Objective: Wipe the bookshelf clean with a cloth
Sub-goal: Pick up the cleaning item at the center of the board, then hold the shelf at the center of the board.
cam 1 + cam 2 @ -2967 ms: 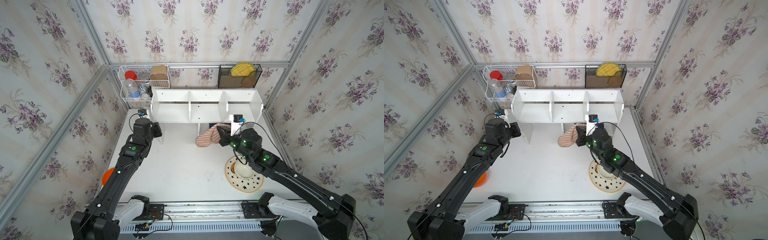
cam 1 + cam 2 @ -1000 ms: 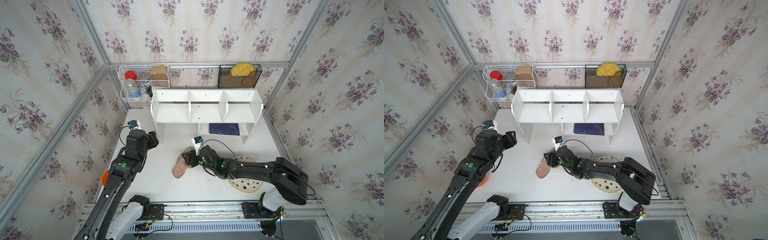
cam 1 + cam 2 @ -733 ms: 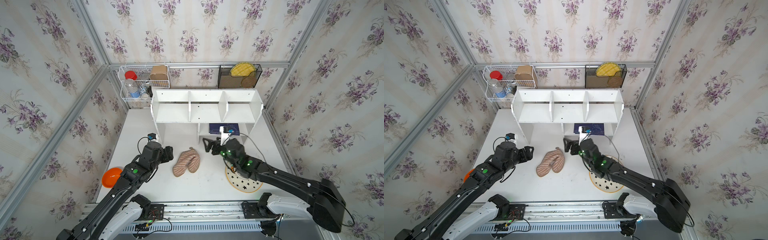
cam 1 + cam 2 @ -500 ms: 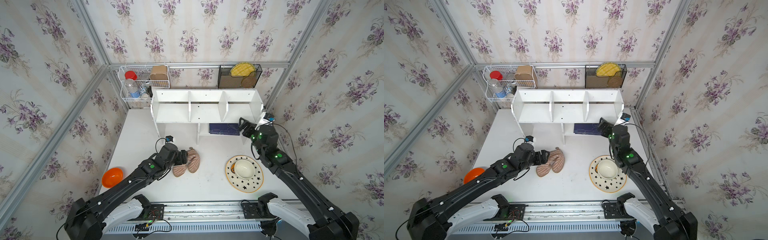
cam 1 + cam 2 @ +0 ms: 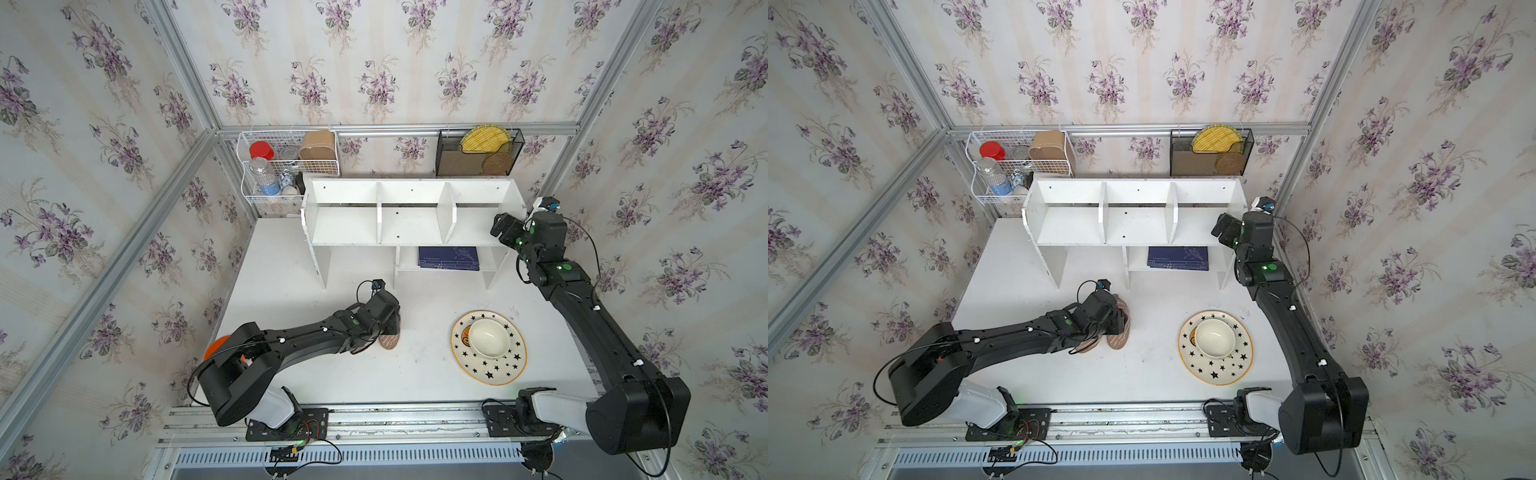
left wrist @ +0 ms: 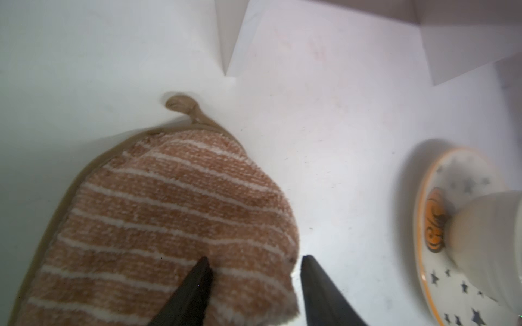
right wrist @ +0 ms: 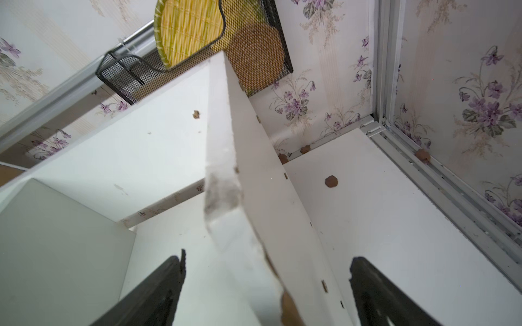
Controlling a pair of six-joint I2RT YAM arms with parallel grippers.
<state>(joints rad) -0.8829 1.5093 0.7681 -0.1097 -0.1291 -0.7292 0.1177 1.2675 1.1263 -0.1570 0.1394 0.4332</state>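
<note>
Two hands; left hand (image 6: 255,258) part-spread astride the cloth (image 6: 175,203) edge on the counter (image 6: 339,141), not pinching yet, likely about to lift it; right hand (image 7: 268,255) spread wide around the bookshelf (image 7: 220,127) end panel, likely to brace it

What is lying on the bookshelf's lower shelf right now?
A dark blue book lies flat on it. The upper tier of the bookshelf covers the back of that shelf, so anything there cannot be seen.

You got no readable text there: marks on the book (image 5: 449,258) and the bottle (image 5: 264,176) label were too small.
</note>
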